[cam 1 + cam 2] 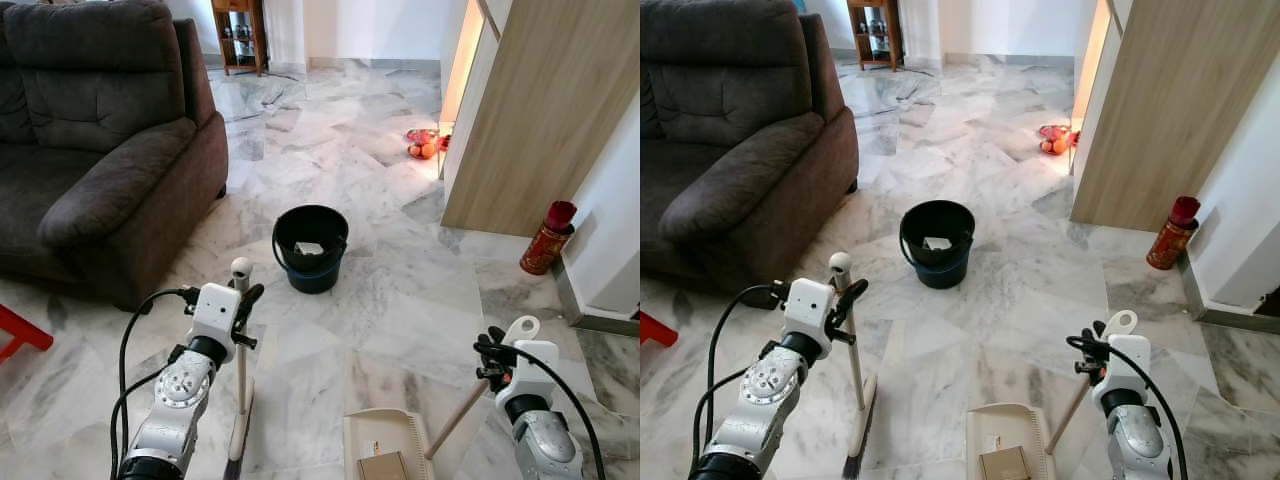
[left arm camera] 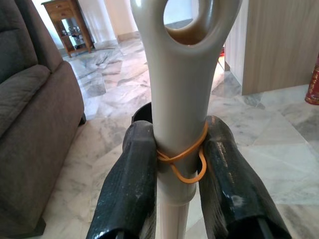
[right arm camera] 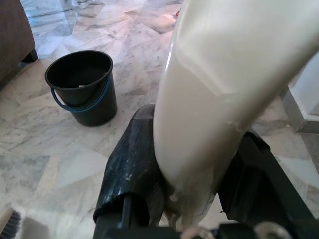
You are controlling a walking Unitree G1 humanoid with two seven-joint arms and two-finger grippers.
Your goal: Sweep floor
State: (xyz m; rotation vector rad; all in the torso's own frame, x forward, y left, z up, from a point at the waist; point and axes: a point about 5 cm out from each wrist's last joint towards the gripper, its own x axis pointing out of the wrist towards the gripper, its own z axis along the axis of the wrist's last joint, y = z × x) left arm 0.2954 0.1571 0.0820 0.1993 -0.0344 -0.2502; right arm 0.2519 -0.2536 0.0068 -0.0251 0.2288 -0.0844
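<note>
From the head camera's left eye, the left gripper [image 1: 243,293] is clamped on the cream handle of an upright broom [image 1: 240,372], just under its rounded top, and the bristle head rests on the marble floor [image 1: 400,300] close to the robot. The right gripper [image 1: 492,352] is closed on the looped top of a dustpan handle [image 1: 462,410] that slants down to the cream dustpan [image 1: 388,445] lying flat on the floor between the two arms. Ahead stands a black bucket [image 1: 310,248] with a blue handle and a pale scrap inside, between a dark grey sofa [image 1: 100,140] on the left and a wooden cabinet [image 1: 540,110] on the right. A red cylinder [image 1: 547,238] stands at the cabinet's foot by the white wall, and a wooden shelf [image 1: 240,35] sits far back. The right eye shows the same layout: broom upright in the left gripper, dustpan pole held by the right, bucket beyond them. In the left wrist view, the two black fingers [image 2: 130,184] press both sides of the broom's handle, where an orange rubber band [image 2: 187,159] is wound just below the hanging hole. In the right wrist view, the black fingers [image 3: 132,169] pinch the thick cream handle, with the bucket on the floor beyond.
</note>
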